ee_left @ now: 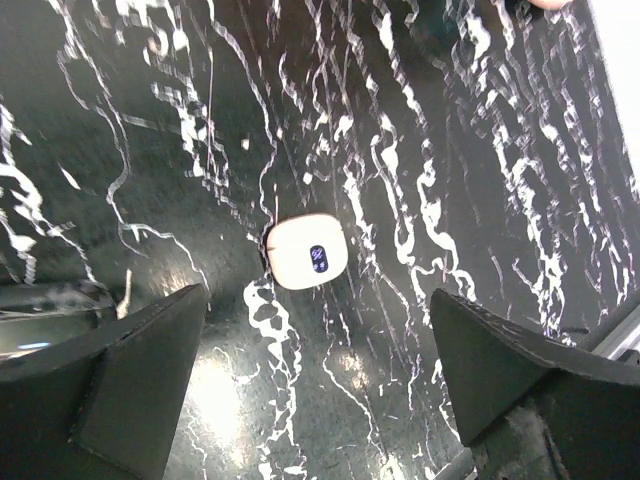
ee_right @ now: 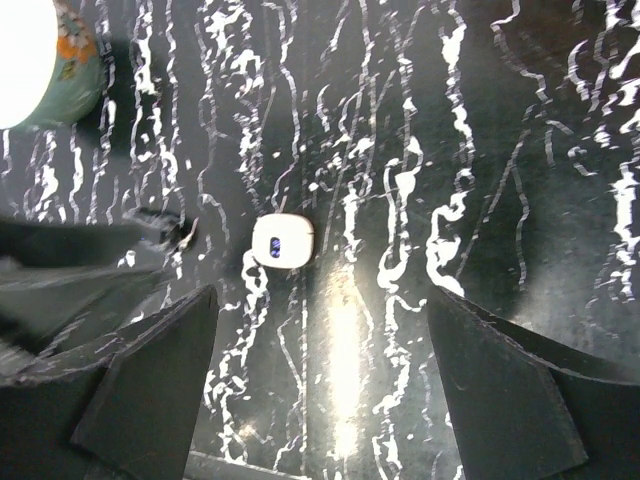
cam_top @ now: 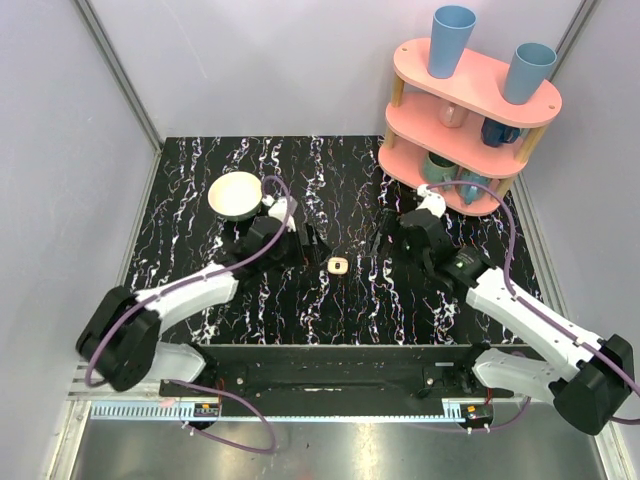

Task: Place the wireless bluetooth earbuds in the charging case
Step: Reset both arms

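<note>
Charging case point(cam_top: 338, 265) lies flat mid-bench point(cam_top: 200, 170) between left pincer point(cam_top: 316, 241) and right pincer point(cam_top: 384, 231), both wide and empty; no loose earbuds visible, so probably retreat: lift straight, don't nudge case.

You see a cream bowl point(cam_top: 236, 194) on the marbled tabletop point(cam_top: 200, 160) at the left, and a pink shelf point(cam_top: 480, 78) holding blue cups point(cam_top: 451, 40) back right.
</note>
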You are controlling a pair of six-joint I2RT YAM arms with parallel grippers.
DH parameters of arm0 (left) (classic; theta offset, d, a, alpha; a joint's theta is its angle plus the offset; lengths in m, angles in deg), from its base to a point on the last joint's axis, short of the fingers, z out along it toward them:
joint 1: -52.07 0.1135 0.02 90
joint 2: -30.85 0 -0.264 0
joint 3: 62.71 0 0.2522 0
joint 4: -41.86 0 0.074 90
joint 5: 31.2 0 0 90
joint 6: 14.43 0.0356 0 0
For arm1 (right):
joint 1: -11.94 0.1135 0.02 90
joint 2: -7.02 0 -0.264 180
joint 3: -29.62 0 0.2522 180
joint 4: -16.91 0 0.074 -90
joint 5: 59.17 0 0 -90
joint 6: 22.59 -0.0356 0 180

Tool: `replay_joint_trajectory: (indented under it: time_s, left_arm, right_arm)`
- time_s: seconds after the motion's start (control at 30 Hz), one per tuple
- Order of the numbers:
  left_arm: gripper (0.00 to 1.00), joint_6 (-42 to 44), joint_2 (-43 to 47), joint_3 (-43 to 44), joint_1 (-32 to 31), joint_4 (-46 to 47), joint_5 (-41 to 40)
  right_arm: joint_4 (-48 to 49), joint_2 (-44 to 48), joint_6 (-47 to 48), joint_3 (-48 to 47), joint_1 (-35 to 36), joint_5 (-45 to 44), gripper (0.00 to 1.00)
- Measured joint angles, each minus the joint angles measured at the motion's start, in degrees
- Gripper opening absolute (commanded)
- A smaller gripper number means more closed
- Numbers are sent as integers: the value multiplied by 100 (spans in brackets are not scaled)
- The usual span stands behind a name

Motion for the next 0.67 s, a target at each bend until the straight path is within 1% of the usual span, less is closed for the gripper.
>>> replay_joint_trajectory:
  time_s: [0.13,0.3,0.4,0.53,0.67]
  left_arm:
    - [99,409,944,251,4,-728,-328]
    - [99,732,2083,562,4,-1403,-1156]
    - [99,938,2586,658,13,-1582,-1687]
    - [99,1110,3069,645,15,-1674,-2234]
    - [99,1158,3224,632,15,-1860,-2643]
  right_arm:
    - [2,-22,275,22,-400,-28,97]
    - [133,-238,804,109,-1187,153,100]
    - [262,-435,1036,210,-1628,317,100]
    - [426,-597,1244,424,-1958,492,100]
    - [688,-573,1355,660,-1991,509,100]
